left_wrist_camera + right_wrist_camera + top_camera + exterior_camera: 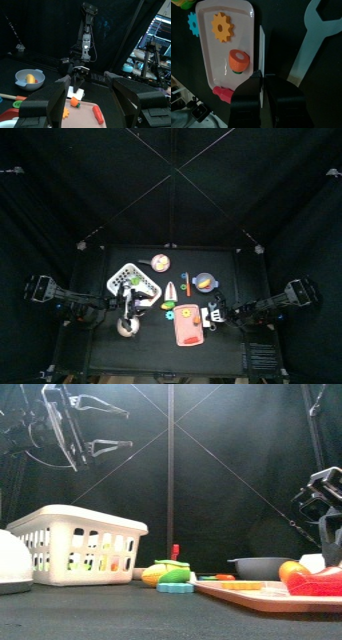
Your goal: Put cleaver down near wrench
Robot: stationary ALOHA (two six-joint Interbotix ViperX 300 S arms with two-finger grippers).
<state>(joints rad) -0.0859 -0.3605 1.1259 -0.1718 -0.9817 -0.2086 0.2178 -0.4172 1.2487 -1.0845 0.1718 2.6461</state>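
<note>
The salmon-pink tray point(189, 325) lies flat near the table's front, low by the table in the front view point(254, 594). In the right wrist view it point(212, 55) carries a yellow gear, an orange piece and a red piece. The white wrench point(314, 40) lies right beside its long edge, a narrow gap apart. My right gripper point(262, 76) is shut on the cleaver, between tray and wrench. My left gripper point(90, 82) is open and empty, held high at the left point(80, 444).
A white basket point(80, 534) stands at the back left. A grey bowl point(28, 79) with a yellow piece sits behind the tray. A white domed thing point(11, 564) is at the front left. A thin orange-and-white stick point(173, 291) lies mid-table.
</note>
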